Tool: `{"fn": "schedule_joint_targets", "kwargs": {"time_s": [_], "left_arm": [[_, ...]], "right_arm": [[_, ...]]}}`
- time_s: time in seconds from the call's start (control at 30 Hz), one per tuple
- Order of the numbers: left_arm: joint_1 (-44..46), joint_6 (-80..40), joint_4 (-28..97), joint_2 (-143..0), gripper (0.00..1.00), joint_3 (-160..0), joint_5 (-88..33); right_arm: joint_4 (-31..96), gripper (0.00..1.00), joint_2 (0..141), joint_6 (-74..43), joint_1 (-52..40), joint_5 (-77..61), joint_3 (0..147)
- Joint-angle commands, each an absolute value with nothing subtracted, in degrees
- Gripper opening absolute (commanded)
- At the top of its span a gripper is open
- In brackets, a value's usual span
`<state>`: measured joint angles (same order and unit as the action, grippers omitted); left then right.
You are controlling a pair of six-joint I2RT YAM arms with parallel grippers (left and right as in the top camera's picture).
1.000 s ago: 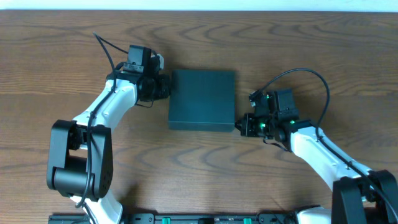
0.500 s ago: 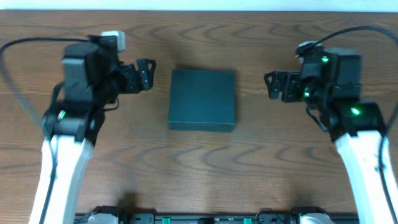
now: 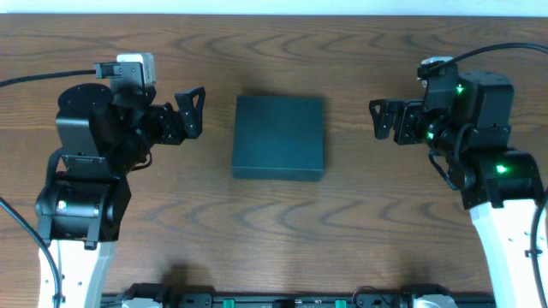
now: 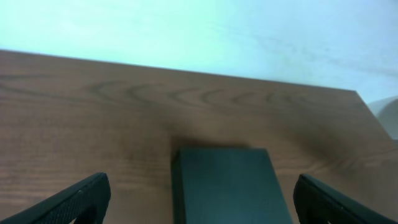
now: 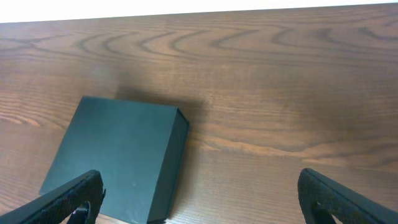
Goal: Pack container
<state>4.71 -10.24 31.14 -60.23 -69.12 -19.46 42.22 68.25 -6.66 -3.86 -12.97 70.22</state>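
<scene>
The matte black square cardboard container [image 3: 279, 137] lies closed on the wooden table [image 3: 342, 51]. The left fingers [image 4: 69, 200] and right fingers [image 5: 65, 200], spread apart, flank its edges untouched.

Brown wood-grain table [image 3: 274, 239], pale wall [image 4: 199, 31] beyond its far edge.

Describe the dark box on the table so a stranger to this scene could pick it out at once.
Start with the brown wooden table seen from overhead. Near its middle, between the open left gripper and the open right gripper, lies the container. It is a flat, closed, matte teal-black square box, unlike the jointed, cabled arms on either side.
</scene>
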Motion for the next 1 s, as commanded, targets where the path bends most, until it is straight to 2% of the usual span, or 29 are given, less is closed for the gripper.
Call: {"fn": "schedule_joint_targets", "kwargs": {"time_s": [0.0, 0.27, 0.6, 0.73, 0.97], "left_arm": [[4.7, -9.2, 32.9, -60.7, 0.95, -69.5, -19.0], [4.7, -7.2, 44.2, -60.1, 0.95, -69.5, -14.2], [2.8, -7.2, 57.5, -42.4, 0.95, -68.3, 3.3], [-0.8, -7.3, 57.5, -32.1, 0.95, -61.5, 4.5], [-3.7, -7.4, 48.3, -10.9, 0.95, -38.6, 3.3]], "right_arm": [[42.3, 0.99, 68.5, -5.5, -3.6, -12.2, 70.5], [42.3, 0.99, 68.5, -5.5, -3.6, -12.2, 70.5], [42.3, 0.99, 68.5, -5.5, -3.6, -12.2, 70.5], [42.3, 0.99, 68.5, -5.5, -3.6, -12.2, 70.5], [42.3, 0.99, 68.5, -5.5, -3.6, -12.2, 70.5]]}}
